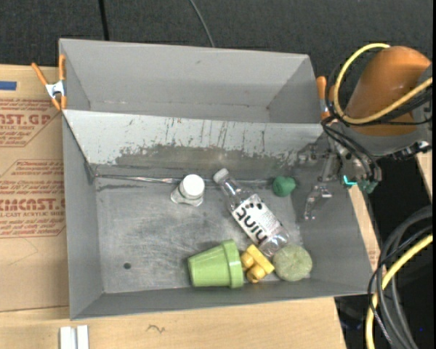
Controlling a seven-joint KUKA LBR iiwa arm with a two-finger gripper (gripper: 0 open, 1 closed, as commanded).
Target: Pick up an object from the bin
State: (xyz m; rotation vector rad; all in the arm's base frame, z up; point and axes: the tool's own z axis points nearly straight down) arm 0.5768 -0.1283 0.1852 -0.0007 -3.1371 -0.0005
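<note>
My gripper (314,199) hangs at the bin's right side, above the floor near the right wall. Just to its left lies a small dark green ball (282,186), a short gap away. A clear plastic bottle (254,221) with a white label lies slantwise further left and nearer the front, its cap pointing to the back left. A pale green round lump (293,262) rests at the bottle's lower end, in front of the gripper. I see nothing held by the gripper.
A light green cup (216,265) lies on its side near the front wall, with a yellow toy (256,262) against its rim. A small white-capped jar (192,188) sits toward the back left. The arm with its orange cover and yellow cables stands over the bin's right rim.
</note>
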